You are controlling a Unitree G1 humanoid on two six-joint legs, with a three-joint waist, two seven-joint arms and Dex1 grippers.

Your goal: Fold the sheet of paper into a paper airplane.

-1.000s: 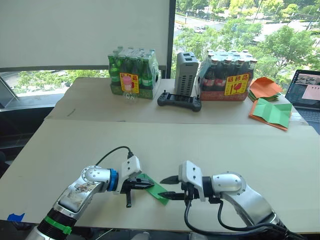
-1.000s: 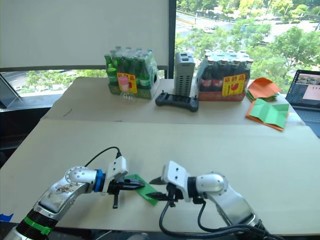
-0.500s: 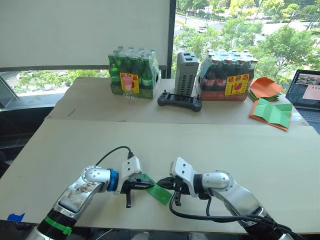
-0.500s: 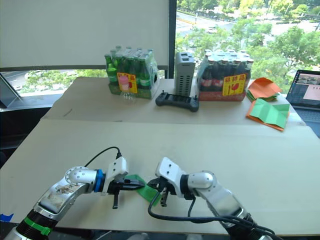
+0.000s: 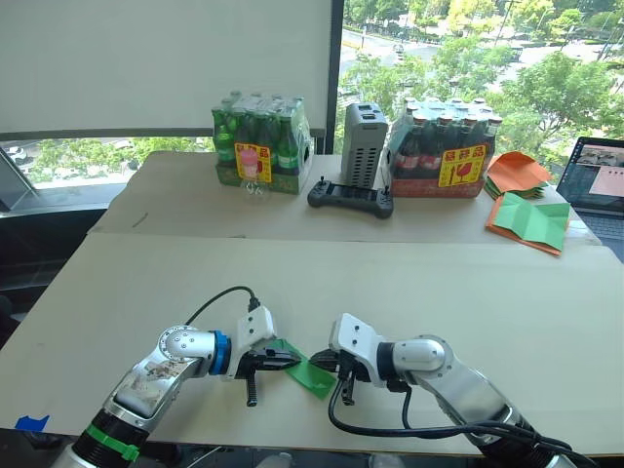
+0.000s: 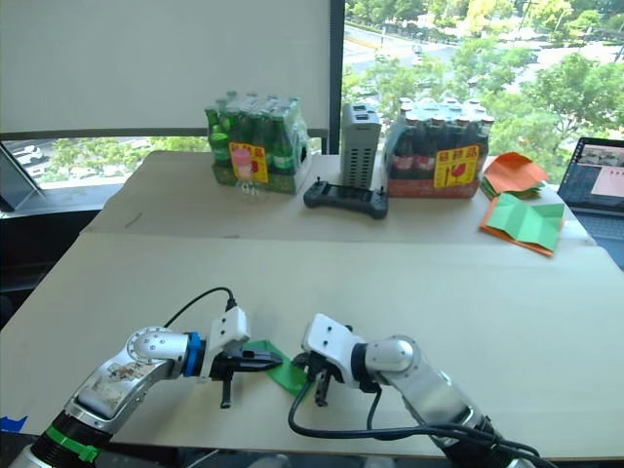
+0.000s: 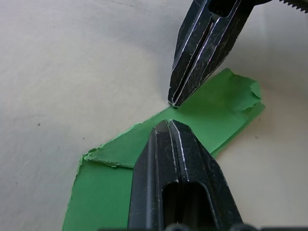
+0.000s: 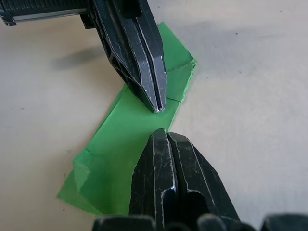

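Change since earlier: right gripper (image 5: 326,362) has swung in toward the left gripper (image 5: 288,360); a second ago its fingers stood spread beside the paper, now they are pressed together on it.
Left arm: much as before, at the paper's left end.
Sheet of paper (image 5: 310,371): narrow green folded strip, flat on the near table (image 5: 409,283), between the two grippers, slanting from near the left gripper toward the near right; same place as before.
Left gripper jaws: closed tight, tip resting on the paper in the left wrist view (image 7: 169,126).
Right gripper jaws: closed tight, tip on the paper in the right wrist view (image 8: 161,137), close to the left gripper's tip but not touching it.
Paper edges: rough torn edge at one end (image 7: 108,156); crumpled corner at the other (image 7: 248,89).
Containers, far table: shrink-wrapped pack of green bottles (image 5: 258,143) on the left; shrink-wrapped pack of dark bottles (image 5: 444,146) to the right.
Between the packs: grey box (image 5: 364,143) upright, black controller (image 5: 351,197) in front of it.
Far right: green sheet on orange paper (image 5: 531,221), orange sheets (image 5: 517,171) behind it, laptop (image 5: 597,178) at the edge.
Far things: unmoved.
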